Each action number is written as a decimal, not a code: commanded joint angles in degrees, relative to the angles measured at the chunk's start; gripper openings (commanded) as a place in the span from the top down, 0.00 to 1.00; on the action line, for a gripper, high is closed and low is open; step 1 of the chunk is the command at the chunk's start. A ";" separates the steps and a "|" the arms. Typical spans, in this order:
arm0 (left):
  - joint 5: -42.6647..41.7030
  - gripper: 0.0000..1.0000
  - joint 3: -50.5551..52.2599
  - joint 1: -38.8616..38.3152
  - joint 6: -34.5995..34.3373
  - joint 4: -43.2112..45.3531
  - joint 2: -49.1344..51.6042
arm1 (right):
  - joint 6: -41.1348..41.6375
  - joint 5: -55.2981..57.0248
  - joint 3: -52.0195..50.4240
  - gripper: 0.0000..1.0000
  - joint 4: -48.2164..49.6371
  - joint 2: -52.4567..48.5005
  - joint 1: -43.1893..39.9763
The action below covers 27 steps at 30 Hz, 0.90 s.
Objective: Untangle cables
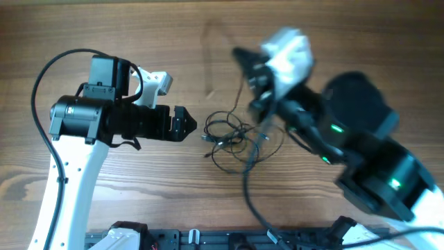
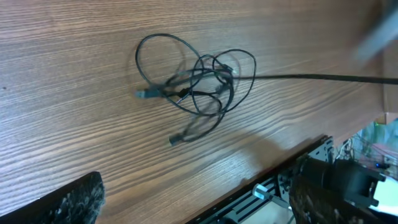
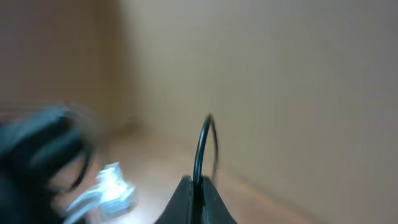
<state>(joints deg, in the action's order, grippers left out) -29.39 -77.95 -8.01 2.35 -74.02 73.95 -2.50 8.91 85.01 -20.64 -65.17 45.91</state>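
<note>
The cables [image 1: 229, 135] are seen lying in a loose black tangle of overlapping loops near the middle of the wooden table [image 1: 139, 28], with two small plug tips trailing out of the knot on the bare wood. One strand [image 2: 311, 77] is drawn out straight from the tangle toward the right arm's side. The left gripper [image 1: 189, 125] is held just beside the tangle on its left, apart from it, its jaws spread wide and nothing caught between them. The right gripper [image 3: 198, 199] is pictured clenched on a thin black cord [image 3: 202, 146], which arches up from between its closed fingers. The right arm is blurred in the overhead view, above and right of the tangle.
</note>
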 commanded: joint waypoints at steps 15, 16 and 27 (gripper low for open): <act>-4.72 0.04 0.07 -13.97 10.56 2.34 0.11 | 0.20 -14.01 0.70 0.96 26.36 8.28 -0.13; -4.63 0.06 0.07 -15.74 12.04 2.69 0.11 | 0.35 -14.16 0.72 0.96 26.88 7.76 -0.13; -3.78 0.06 0.13 -27.78 24.28 13.70 6.03 | 0.98 -15.21 0.72 0.96 26.95 10.19 -0.13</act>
<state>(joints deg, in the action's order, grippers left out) -32.93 -77.95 -34.06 22.37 -62.11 76.77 -2.46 -4.97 85.27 6.04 -57.19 45.91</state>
